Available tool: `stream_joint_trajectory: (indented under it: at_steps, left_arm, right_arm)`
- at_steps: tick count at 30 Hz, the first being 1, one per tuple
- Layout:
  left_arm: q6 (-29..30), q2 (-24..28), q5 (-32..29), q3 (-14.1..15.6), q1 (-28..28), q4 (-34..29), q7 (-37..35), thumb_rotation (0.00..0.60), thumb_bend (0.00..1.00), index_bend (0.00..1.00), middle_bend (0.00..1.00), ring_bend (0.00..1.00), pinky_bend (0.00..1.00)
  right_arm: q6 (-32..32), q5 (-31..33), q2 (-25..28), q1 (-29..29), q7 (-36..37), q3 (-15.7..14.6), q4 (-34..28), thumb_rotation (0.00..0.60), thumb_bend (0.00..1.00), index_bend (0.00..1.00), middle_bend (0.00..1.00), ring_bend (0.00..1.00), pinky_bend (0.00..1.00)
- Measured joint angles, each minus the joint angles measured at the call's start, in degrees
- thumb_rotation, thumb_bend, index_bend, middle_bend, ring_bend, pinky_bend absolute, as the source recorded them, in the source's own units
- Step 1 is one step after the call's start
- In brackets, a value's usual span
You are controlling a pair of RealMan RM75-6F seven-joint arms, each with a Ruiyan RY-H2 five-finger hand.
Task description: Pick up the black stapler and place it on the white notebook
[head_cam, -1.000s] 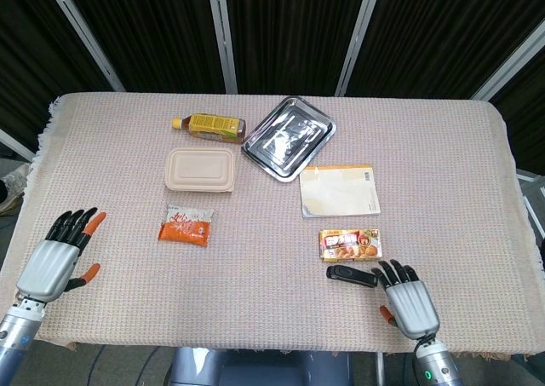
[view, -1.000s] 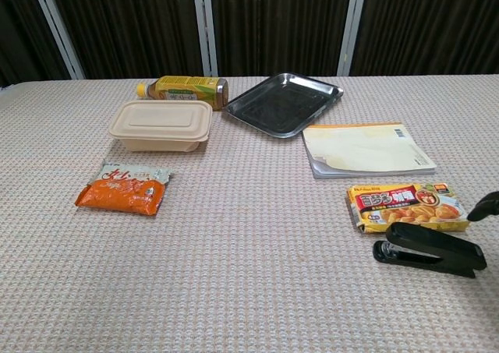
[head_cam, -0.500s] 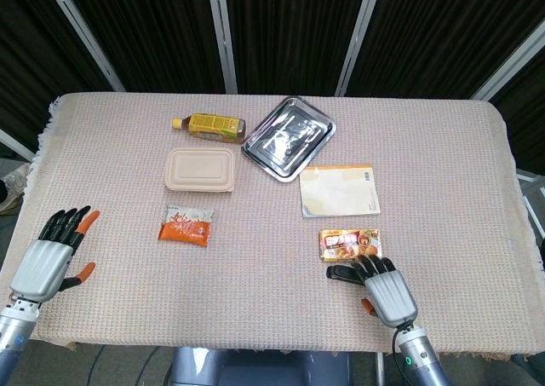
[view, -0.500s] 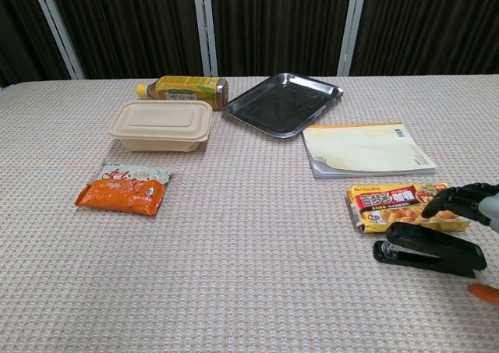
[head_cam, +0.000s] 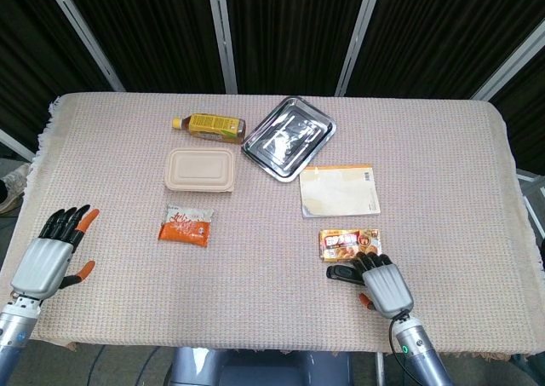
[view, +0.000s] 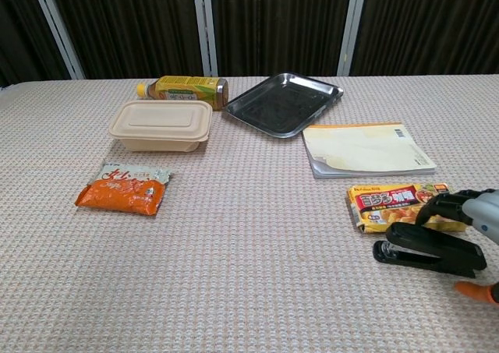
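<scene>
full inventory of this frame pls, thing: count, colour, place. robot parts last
table: 1, beige woven cloth, fills much of both views
bottle: 1, yellow label, lying at the back left
lidded container: 1, beige, in front of the bottle
metal tray: 1, silver, back centre
white notebook: 1, white with orange top edge, right of centre
snack packet: 1, orange, front left
food box: 1, yellow and red, in front of the notebook
black stapler: 1, black, in front of the food box, on the cloth
left robot hand: 1, grey with black and orange fingers, front left, holding nothing
right robot hand: 1, same colours, fingers over the stapler's right end; grip unclear
</scene>
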Motion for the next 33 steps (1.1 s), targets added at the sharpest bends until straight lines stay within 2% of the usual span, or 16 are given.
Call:
stream_joint_trajectory:
  at_steps: [7, 13, 21, 27, 33]
  left_arm:
    - [0.2, 0.1, 0.2, 0.0, 0.0, 0.2, -0.7, 0.600, 0.30, 0.00, 0.00, 0.00, 0.06]
    - [0.4, 0.1, 0.3, 0.0, 0.1, 0.6, -1.3, 0.600, 0.30, 0.00, 0.00, 0.00, 0.06]
    - [0.3, 0.0, 0.5, 0.0, -0.1, 0.6, -1.1, 0.600, 0.30, 0.00, 0.00, 0.00, 0.05]
    - [0.4, -0.1, 0.8, 0.2, 0.0, 0.5, -0.9, 0.600, 0.30, 0.00, 0.00, 0.00, 0.05]
    - [0.4, -0.3, 0.9, 0.3, 0.0, 0.4, -0.2, 0.600, 0.30, 0.00, 0.00, 0.00, 0.06]
  right_arm:
    - [0.0, -0.3, -1.5, 0.8, 0.1, 0.1, 1.4, 0.600, 0.26, 0.52, 0.40, 0.43, 0.54]
    - [2.3, -2.1, -3.1, 1.0, 0.1, 0.4, 3.2, 0.600, 0.27, 0.61, 0.48, 0.53, 0.65]
    - [4.7, -4.0, -3.1, 1.0, 0.2, 0.5, 3.7, 0.600, 0.29, 0.64, 0.50, 0.57, 0.68]
    - [4.8, -4.6, -1.1, 1.6, -0.8, 0.9, 0.4, 0.600, 0.29, 0.64, 0.51, 0.58, 0.69]
    - [1.7, -2.8, 1.1, 4.4, 3.3, 3.8, -1.7, 0.600, 0.29, 0.65, 0.52, 0.59, 0.70]
